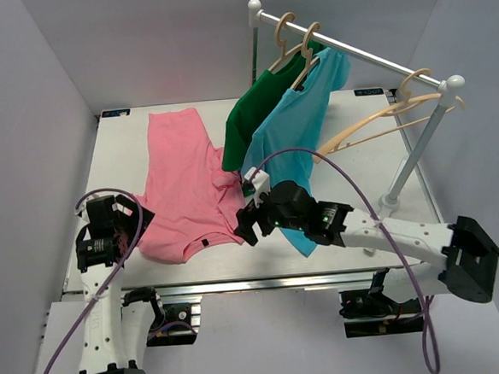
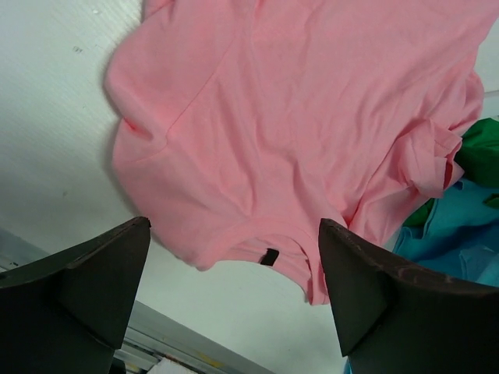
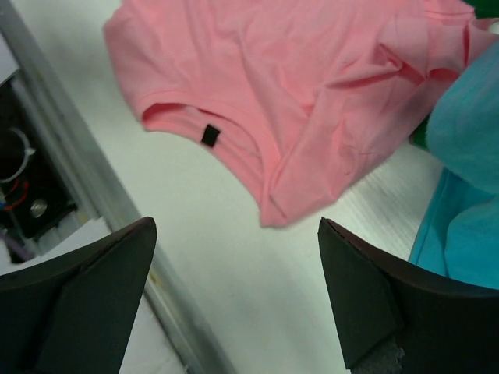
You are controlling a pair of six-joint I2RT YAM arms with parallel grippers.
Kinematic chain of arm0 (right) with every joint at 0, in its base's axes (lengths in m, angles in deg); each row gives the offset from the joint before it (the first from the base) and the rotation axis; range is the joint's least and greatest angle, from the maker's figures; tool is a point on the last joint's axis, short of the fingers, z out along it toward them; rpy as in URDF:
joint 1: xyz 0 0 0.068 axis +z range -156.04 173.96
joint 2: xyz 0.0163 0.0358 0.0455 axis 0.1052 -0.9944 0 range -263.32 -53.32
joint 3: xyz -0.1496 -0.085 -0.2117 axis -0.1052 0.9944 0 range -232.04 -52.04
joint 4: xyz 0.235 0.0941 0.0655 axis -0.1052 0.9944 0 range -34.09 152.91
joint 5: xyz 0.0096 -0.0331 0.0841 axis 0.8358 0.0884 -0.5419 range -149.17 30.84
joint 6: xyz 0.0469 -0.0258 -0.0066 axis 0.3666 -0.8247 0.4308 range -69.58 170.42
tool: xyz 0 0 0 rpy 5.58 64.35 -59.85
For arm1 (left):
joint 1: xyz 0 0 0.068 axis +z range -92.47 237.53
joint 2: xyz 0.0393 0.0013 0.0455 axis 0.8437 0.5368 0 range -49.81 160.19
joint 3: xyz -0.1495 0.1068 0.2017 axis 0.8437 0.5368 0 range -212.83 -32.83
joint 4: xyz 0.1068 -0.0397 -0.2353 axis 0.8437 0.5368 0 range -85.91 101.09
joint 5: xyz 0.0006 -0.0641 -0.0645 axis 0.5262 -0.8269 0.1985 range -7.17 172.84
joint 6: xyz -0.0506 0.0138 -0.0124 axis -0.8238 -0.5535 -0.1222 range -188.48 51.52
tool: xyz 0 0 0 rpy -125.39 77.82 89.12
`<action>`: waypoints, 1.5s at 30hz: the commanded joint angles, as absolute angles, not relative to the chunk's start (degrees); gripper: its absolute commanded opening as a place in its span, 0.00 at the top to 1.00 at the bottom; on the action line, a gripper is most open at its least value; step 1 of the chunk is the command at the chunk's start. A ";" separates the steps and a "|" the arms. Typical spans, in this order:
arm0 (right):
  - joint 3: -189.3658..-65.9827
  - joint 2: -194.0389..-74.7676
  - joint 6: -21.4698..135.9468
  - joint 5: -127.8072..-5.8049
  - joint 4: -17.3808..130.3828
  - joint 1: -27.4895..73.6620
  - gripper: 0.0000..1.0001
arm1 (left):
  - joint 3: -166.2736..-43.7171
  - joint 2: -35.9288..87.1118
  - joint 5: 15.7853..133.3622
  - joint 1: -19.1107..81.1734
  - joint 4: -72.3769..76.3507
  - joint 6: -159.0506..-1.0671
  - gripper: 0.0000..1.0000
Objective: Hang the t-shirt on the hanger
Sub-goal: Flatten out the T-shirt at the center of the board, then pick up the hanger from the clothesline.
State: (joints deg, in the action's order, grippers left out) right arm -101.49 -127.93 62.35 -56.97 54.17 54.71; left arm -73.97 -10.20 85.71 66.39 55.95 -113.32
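A white table (image 1: 123,161) carries a garment rail (image 1: 368,52) along its far right side, with a pink t-shirt (image 1: 185,187) spread flat across the left half. Its long axis runs from the hem at the far edge to the collar at the near edge. One sleeve is bunched up against a dark green t-shirt (image 1: 257,109) and a teal-blue t-shirt (image 1: 296,124), each hanging from its own hanger on the rail.

The empty wooden hanger (image 1: 366,121) hooks over the rail near its right post and tilts down towards the table, well apart from the pink shirt and on the right arm's side.

The left gripper (image 1: 136,219) hovers just beside the shirt's near-left shoulder, and the right gripper (image 1: 245,220) hovers just beside its near-right shoulder. The collar lies between them. Both wrist views show the fingers spread wide and holding nothing: the left gripper (image 2: 234,226) looks down on the pink cloth (image 2: 296,117), and the right gripper (image 3: 238,222) on bare table just short of the shoulder (image 3: 296,70).

A small black neck label (image 3: 209,135) marks the collar opening, which faces the arms. It appears nearer to the right gripper than the left, and the hanger also appears nearer the right one.
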 commanded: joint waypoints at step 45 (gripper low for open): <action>-154.70 -135.06 73.10 -9.07 104.25 8.81 0.18 | -82.40 9.51 94.96 39.95 45.93 -112.60 0.02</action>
State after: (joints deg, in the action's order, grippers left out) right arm -155.24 -135.76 72.93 -11.09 108.20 9.27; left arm -82.69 9.91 94.34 39.95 46.46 -113.03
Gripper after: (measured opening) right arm 0.828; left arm 0.982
